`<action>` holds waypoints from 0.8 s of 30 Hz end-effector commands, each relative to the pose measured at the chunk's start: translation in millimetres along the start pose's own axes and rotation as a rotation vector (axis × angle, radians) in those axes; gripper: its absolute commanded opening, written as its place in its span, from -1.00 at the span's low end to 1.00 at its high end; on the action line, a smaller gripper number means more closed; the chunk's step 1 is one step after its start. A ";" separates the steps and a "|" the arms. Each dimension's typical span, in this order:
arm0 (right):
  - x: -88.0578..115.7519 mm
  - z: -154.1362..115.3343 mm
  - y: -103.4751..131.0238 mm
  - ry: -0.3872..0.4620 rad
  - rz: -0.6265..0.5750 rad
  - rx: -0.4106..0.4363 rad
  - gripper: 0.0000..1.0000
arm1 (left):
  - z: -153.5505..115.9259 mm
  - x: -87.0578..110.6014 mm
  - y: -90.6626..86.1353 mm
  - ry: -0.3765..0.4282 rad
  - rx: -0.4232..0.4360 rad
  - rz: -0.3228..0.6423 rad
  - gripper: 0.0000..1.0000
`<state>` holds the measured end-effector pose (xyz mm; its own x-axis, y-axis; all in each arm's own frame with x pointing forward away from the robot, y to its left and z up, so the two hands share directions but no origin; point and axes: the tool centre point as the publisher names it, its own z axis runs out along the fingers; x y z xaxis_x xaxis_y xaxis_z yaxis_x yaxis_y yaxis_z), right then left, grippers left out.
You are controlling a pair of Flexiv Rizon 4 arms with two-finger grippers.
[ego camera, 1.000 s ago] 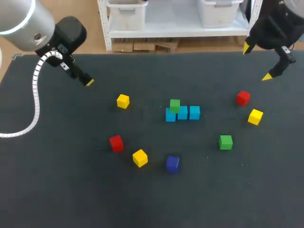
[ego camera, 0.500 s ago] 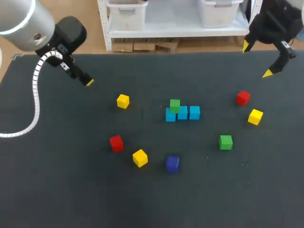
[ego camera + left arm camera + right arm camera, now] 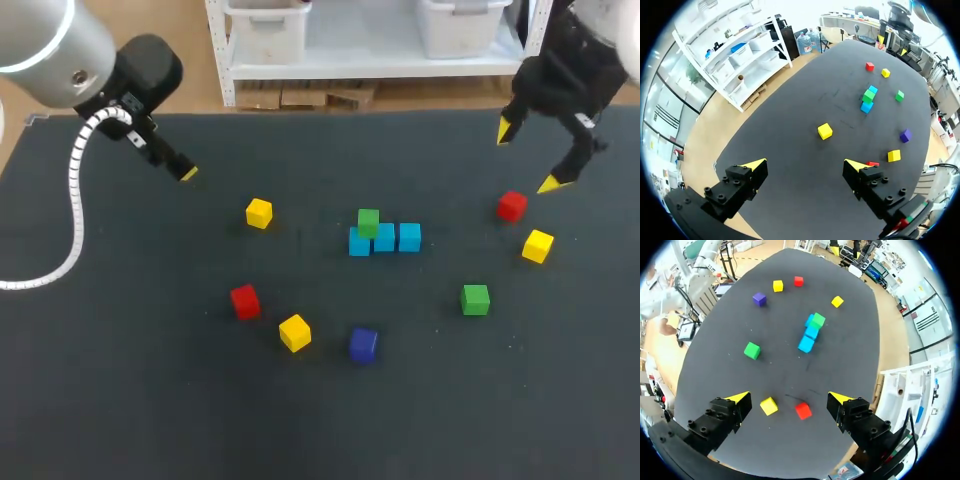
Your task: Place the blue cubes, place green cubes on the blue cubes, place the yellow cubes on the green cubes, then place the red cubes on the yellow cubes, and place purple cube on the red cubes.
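Note:
Three blue cubes (image 3: 385, 239) lie in a row mid-table, and a green cube (image 3: 368, 222) sits on the left end. A second green cube (image 3: 475, 299) lies loose to the right. Yellow cubes (image 3: 259, 212) (image 3: 294, 332) (image 3: 537, 245), red cubes (image 3: 244, 300) (image 3: 512, 206) and a purple cube (image 3: 363, 344) are scattered around. My right gripper (image 3: 526, 157) hangs open above and just behind the right red cube (image 3: 803, 410), which lies ahead of its fingers beside a yellow cube (image 3: 769, 405). My left gripper (image 3: 805, 165) stands open and empty over the far left, well short of the nearest yellow cube (image 3: 825, 131).
The dark table mat (image 3: 120, 380) has wide bare room along the front and left. The back edge runs below a white shelf unit behind the table.
My right gripper has come down and leftward toward the right red cube, still open. The left arm and all cubes have not moved.

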<state>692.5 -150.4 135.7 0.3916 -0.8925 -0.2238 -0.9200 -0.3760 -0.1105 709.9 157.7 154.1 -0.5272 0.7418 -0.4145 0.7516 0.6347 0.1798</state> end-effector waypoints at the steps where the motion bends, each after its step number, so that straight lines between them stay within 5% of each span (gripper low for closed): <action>1: -10.4 0.5 12.2 0.026 0.034 -0.015 1.00 | 0.6 -0.3 1.7 0.000 0.004 0.002 1.00; 12: -32.0 31.2 52.8 0.047 0.132 -0.158 1.00 | 0.6 -0.3 1.7 0.000 0.004 0.002 1.00; 24: -56.4 39.0 94.9 0.054 -0.154 -0.213 1.00 | 0.6 -0.3 1.7 0.000 0.004 0.002 1.00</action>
<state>594.0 -125.3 97.0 0.5087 -0.8421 -0.1791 -0.8451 -0.5282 0.0829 709.9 157.8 154.1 -0.5274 0.7416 -0.4145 0.7514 0.6349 0.1798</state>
